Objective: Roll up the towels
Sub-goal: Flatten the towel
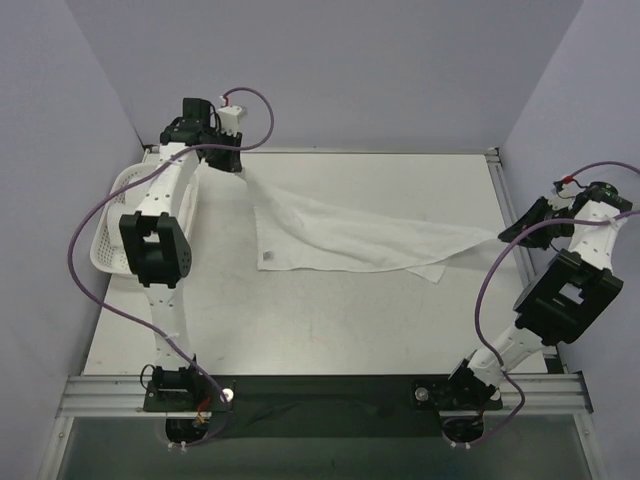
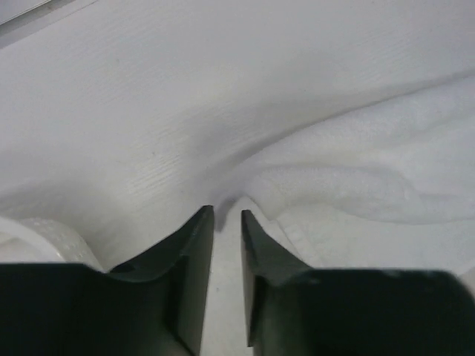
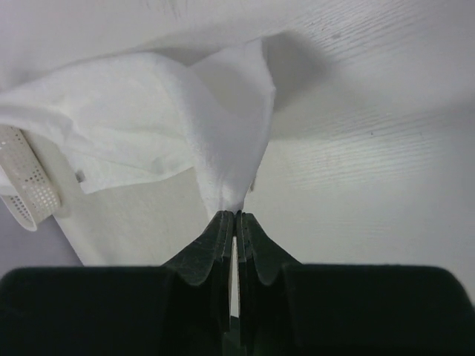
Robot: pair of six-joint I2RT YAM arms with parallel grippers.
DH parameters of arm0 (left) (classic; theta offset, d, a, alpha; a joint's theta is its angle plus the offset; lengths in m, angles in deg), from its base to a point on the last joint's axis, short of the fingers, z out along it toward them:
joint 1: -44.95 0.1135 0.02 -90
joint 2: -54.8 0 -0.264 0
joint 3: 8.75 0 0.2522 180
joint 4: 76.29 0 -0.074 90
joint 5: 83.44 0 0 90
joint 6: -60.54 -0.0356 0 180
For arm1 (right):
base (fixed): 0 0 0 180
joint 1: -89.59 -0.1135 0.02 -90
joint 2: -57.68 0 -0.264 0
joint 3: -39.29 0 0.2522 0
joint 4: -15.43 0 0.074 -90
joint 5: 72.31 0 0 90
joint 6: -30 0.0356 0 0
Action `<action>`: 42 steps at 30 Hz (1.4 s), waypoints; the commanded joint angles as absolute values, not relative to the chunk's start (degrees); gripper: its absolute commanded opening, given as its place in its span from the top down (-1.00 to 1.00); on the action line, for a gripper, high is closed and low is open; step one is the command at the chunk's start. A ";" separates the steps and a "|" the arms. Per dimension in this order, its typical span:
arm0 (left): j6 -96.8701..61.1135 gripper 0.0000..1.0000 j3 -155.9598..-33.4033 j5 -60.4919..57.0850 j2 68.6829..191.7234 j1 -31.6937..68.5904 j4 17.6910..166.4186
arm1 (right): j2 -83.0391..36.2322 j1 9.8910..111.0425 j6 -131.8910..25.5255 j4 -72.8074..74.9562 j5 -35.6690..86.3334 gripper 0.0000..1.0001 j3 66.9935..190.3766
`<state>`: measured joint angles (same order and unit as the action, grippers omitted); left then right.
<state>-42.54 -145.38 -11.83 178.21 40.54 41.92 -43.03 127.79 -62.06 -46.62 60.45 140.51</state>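
Towel [image 1: 360, 240] stretches between left gripper [image 2: 227, 212] and right gripper [image 3: 235, 215], only the right one pinching a corner; even tension should flatten it before rolling.

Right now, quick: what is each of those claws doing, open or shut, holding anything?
Left gripper: opening, holding nothing.
Right gripper: closed on one end of the towel.
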 commanded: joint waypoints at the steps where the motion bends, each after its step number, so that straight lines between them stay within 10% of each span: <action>1: -40.10 0.16 -157.03 -14.45 184.95 40.38 41.35 | -41.02 125.37 -63.34 -46.94 58.74 1.00 138.13; 6: -45.88 -0.21 -151.39 -18.64 179.54 40.64 38.62 | -40.50 123.61 -64.30 -46.76 57.07 1.00 137.69; 18: -60.74 -0.09 -104.28 -20.50 156.49 33.44 39.15 | -38.91 122.82 -65.45 -46.93 55.93 1.00 134.88; 42: -77.00 -0.04 -96.26 -8.12 164.22 22.89 44.60 | -40.85 121.94 -66.85 -48.60 54.43 1.00 135.93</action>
<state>-73.62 -96.97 -9.82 164.03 23.06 43.23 -41.91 122.43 -66.11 -45.79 54.95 135.07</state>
